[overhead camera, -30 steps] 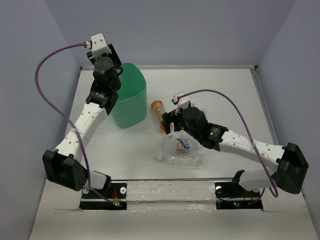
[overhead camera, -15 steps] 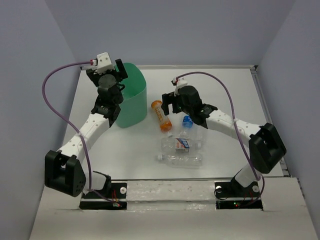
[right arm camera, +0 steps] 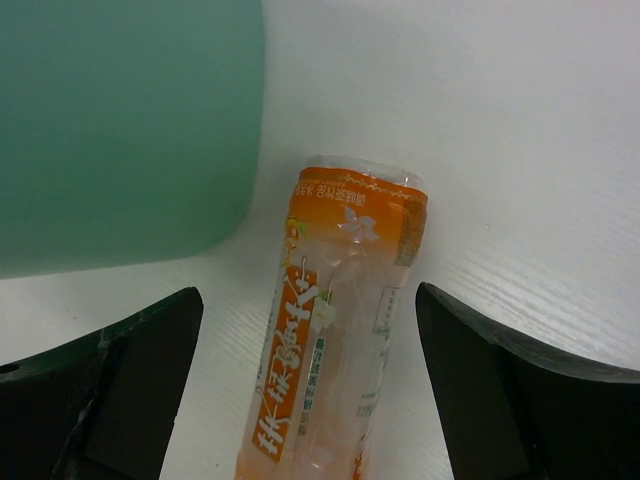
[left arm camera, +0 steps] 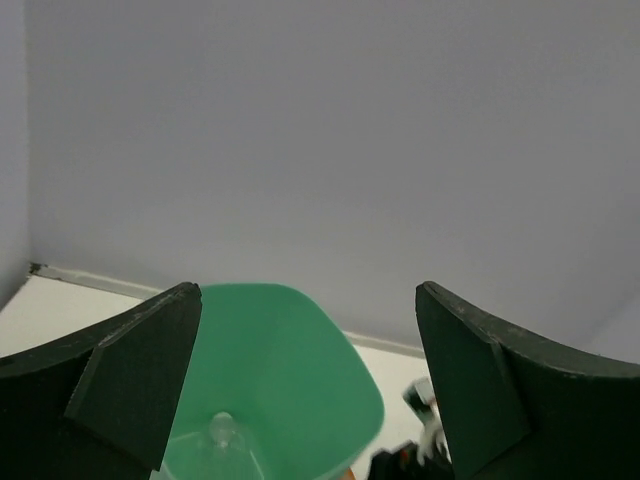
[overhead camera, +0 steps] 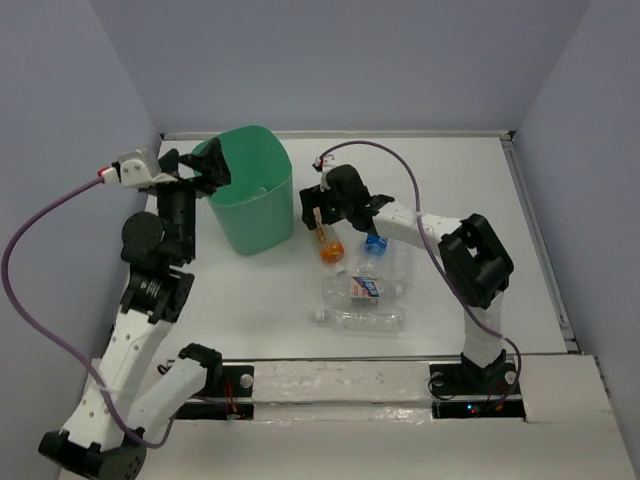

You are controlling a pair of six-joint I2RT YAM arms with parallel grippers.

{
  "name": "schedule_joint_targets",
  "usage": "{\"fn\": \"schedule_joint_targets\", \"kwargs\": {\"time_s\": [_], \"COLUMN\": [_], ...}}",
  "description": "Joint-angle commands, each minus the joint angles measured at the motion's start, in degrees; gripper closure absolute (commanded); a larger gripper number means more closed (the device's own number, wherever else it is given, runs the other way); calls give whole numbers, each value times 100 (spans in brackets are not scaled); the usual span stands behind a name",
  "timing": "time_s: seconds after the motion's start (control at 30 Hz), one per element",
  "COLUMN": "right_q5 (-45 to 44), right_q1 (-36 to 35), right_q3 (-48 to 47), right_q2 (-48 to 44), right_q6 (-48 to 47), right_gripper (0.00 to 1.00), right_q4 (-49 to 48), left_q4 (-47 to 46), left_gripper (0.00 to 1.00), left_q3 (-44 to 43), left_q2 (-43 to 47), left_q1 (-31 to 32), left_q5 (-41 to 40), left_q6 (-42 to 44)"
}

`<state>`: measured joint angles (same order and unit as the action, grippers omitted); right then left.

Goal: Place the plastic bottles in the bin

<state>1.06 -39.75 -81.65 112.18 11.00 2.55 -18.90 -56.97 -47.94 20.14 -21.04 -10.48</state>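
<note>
White tabletop (overhead camera: 480, 190) and its load.
Mint-green plastic bin (overhead camera: 256, 218) stands rear-left; orange-labelled bottle (overhead camera: 328, 247) just beside it; clear crinkled bottles (overhead camera: 362, 319) lie nearer.

Bottles (overhead camera: 360, 290) just right of bin (overhead camera: 255, 220)

Top external: high at near edge, down over table (overhead camera: 470, 190). Left wrist: near bin (left arm camera: 330, 350) rim, facing outward. Right wrist: close, downward on orange bottle (right arm camera: 335, 330). Bin in all three.
</note>
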Motion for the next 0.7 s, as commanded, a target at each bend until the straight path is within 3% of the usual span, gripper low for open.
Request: {"fn": "schedule_joint_targets", "kwargs": {"time_s": [0.0,0.27,0.43,0.57,0.67], "right_q5": [-299,-379,-352,-334,-395], "right_q1": [81,81,134,187,187], "right_q3": [-510,-809,-1177,-1397,-1547], "right_q2": [277,866,1183,1324,1368], "right_q6": [77,262,358,455,446], "right_gripper": [9,12,16,22,35], "right_q4": [150,396,510,528,536], "left_q4": [1247,2222,2338,2206,2188], "left_gripper": [1,1,1,1,1], "left_q3": [888,1882,1988,1988,1997], "left_q2": [1241,3237,3467,3432,3511], "left_q1": [34,34,25,-1,-19], "left_q5": [1241,1454,1155,1497,1682], "left_q6": [-683,-684,-648,-622,-639]}}
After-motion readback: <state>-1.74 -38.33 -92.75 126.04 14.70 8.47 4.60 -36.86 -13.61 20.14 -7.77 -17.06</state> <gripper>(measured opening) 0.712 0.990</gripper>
